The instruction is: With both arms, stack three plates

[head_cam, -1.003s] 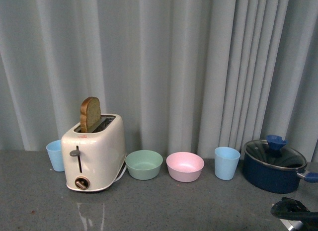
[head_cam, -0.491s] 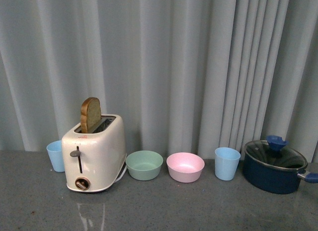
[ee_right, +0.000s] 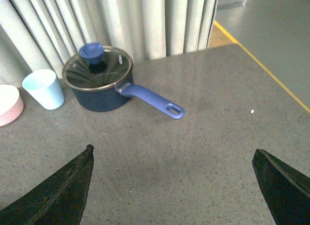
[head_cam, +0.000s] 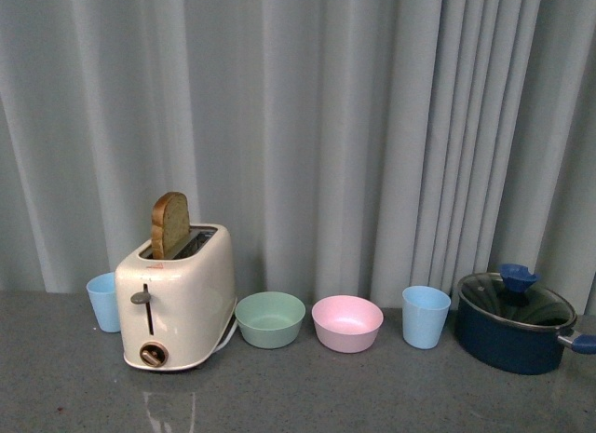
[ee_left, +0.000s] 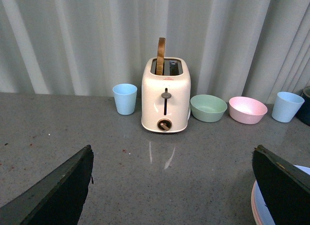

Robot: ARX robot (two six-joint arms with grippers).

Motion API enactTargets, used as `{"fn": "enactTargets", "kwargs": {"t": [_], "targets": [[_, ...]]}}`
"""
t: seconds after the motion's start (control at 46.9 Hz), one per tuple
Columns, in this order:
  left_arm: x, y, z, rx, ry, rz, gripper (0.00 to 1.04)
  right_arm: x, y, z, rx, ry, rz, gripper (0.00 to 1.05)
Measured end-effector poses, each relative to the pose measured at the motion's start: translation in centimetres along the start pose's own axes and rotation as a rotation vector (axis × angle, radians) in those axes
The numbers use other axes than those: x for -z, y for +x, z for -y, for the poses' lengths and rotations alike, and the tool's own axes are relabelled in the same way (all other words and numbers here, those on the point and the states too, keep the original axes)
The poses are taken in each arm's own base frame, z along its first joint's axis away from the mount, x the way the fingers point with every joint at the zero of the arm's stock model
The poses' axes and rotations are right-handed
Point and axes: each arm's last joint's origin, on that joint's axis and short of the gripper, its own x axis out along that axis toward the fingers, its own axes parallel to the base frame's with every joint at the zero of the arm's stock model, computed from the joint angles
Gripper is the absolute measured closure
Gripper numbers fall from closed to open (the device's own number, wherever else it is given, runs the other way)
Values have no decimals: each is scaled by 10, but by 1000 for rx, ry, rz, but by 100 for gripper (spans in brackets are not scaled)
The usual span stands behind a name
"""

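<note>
A: Two plates (ee_left: 256, 205) show only as a sliver at the edge of the left wrist view: a light blue one lying on a pink one, stacked, partly behind the finger of the left end effector (ee_left: 172, 186).

B: And in the front view?

A: No plates or arms there. It shows a grey tabletop (head_cam: 372, 396) before a curtain (head_cam: 326, 126), with a row along the back: blue cup (head_cam: 103, 301), cream toaster (head_cam: 179, 298) with a slice of toast (head_cam: 169, 224) standing up in one slot, green bowl (head_cam: 270, 318), pink bowl (head_cam: 346, 322), second blue cup (head_cam: 426, 316), dark blue pot (head_cam: 512, 323) with a glass lid.

B: Are the things in that row touching?

A: The green bowl sits just beside the toaster; the rest stand apart.

B: Left end effector?

A: Fingers (ee_left: 58, 191) wide apart, nothing between them, hanging above bare tabletop, well short of the toaster.

B: Right one?

A: The right end effector (ee_right: 172, 186) is spread wide too, empty. Beyond it lies the pot, its blue handle (ee_right: 152, 101) pointing out toward the camera, a blue cup beside it.
</note>
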Motion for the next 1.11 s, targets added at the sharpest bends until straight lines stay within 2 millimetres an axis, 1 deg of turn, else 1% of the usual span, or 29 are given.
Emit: {"fn": "enactTargets", "kwargs": {"t": [0.043,0.064,0.107,0.171,0.192,0.213,0.32,0.363,0.405,0.469,0.491,0.747,1.109], "targets": [[0,0,0,0,0,0,7,0,-10,-5,-89,-31,107,18],[0,0,0,0,0,0,7,0,-13,-7,-118,-41,130,20],[0,0,0,0,0,0,7,4,-24,-14,-171,-62,175,27],[0,0,0,2,0,0,7,13,-39,-27,-203,-72,184,38],[0,0,0,1,0,0,7,17,-46,-33,-204,-74,181,43],[0,0,0,1,0,0,7,18,-49,-35,-203,-74,180,45],[0,0,0,0,0,0,7,28,-72,-53,-197,-83,190,63],[0,0,0,0,0,0,7,32,-81,-61,-196,-88,226,73],[0,0,0,0,0,0,7,35,-86,-66,-208,-88,246,82],[0,0,0,1,0,0,7,49,-90,-68,-237,-94,219,98],[0,0,0,0,0,0,7,51,-91,-68,-238,-94,221,102],[0,0,0,0,0,1,7,68,-88,-66,-231,-92,225,102],[0,0,0,0,0,1,7,78,-85,-66,-232,-92,229,102]]}}
